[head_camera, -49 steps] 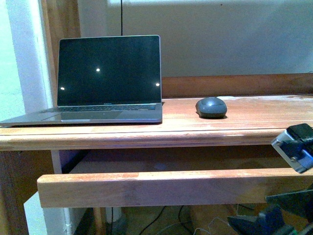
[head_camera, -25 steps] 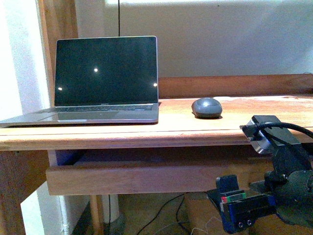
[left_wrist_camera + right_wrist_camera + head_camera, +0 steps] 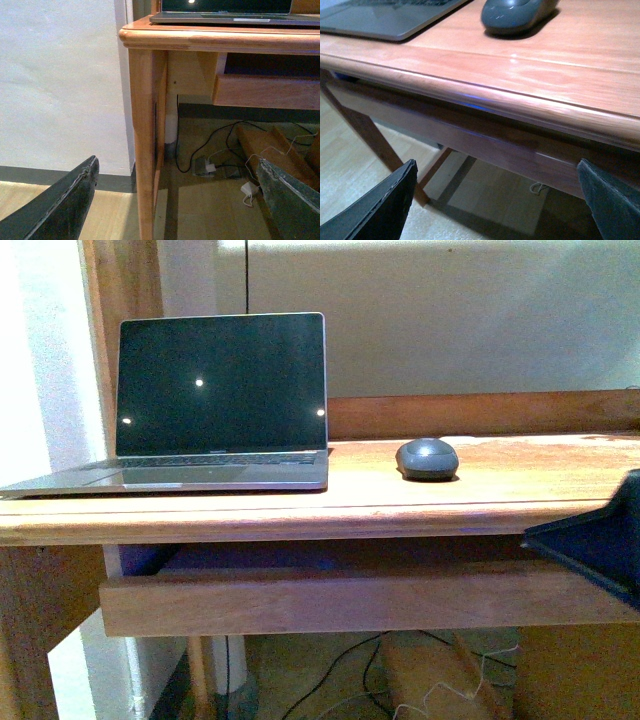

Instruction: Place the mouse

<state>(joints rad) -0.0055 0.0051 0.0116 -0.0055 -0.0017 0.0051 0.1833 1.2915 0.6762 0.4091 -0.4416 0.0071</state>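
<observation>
The dark grey oval mouse (image 3: 427, 459) lies on the wooden desk top (image 3: 520, 485), just right of the open laptop (image 3: 215, 405). It also shows in the right wrist view (image 3: 516, 14), beyond the desk's front edge. My right gripper (image 3: 495, 205) is open and empty, low in front of the desk edge; one dark finger (image 3: 592, 545) shows at the front view's right edge. My left gripper (image 3: 177, 202) is open and empty, below the desk's left corner near the desk leg (image 3: 145, 145).
A pull-out wooden shelf (image 3: 340, 602) hangs under the desk top. Cables and a power adapter (image 3: 215, 167) lie on the floor under the desk. A wall (image 3: 60, 80) stands left of the desk leg.
The right arm, plainly in view half a second ago at lower right, has moved so that only one dark finger shows. The shelf front sits further in than one second ago. The mouse has not moved.
</observation>
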